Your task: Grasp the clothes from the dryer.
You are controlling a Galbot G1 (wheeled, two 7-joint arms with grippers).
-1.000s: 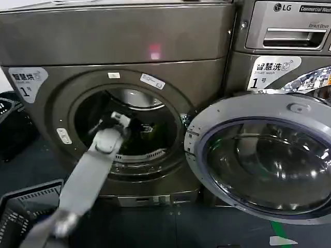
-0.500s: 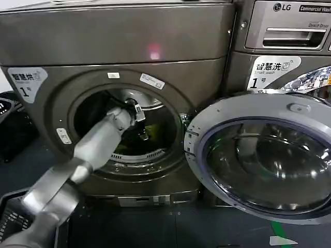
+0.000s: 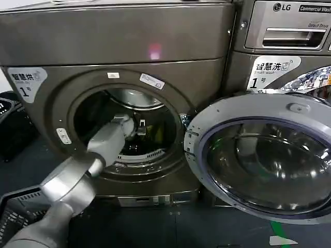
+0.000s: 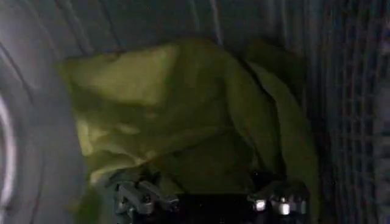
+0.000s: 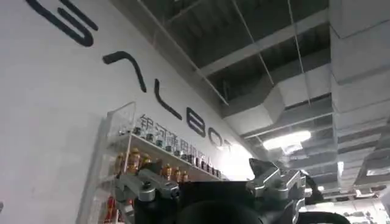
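Left gripper (image 3: 140, 127) reaching through the round porthole of the dryer (image 3: 119, 36), centre-left of the head view, fingers spread wide just short of the clothes (image 4: 183, 115). Lime-green garment bunched against the drum wall, mid-frame in the left wrist view. Right gripper (image 5: 210, 189) pointed up toward a ceiling, fingers apart, holding nothing.

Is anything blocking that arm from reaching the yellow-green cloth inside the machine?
Nothing visible does. The left gripper is already inside the dark grey-bronze dryer, its open fingers right at the soft lime yellow-green clothes, with bare drum wall around. The silver-rimmed glass door is swung open to the side.
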